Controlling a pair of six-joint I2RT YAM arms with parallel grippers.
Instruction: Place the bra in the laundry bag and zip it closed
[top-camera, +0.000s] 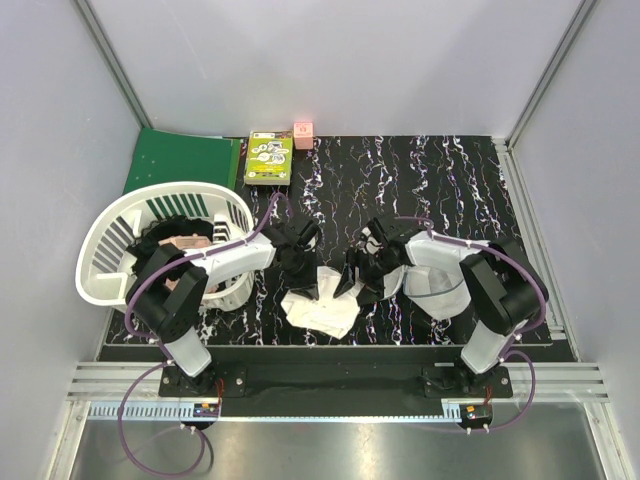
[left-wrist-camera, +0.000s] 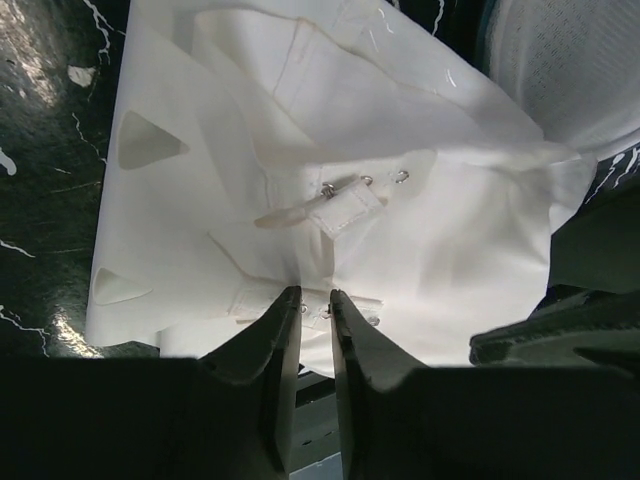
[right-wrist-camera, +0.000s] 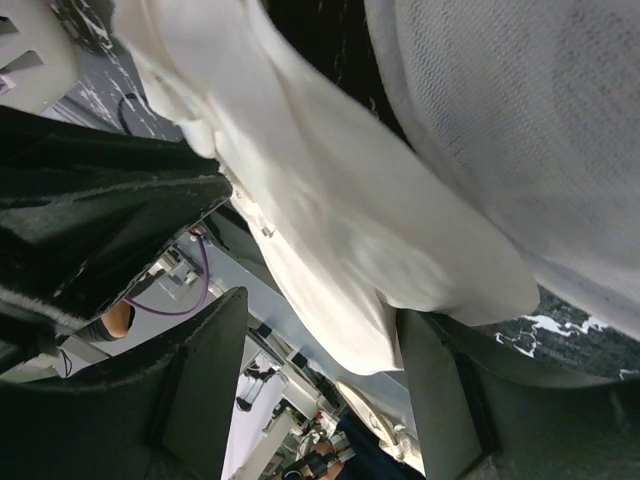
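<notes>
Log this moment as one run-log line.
left end effector: closing on white bra | right end effector: open around bra edge | laundry bag: bra outside

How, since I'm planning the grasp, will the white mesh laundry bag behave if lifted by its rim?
The laundry bag looks like thin mesh, so it is probably light and floppy, sagging from a pinch. Its domed shape hints at a springy rim, so it may partly hold form. Pushed, it would likely slide, not roll.
</notes>
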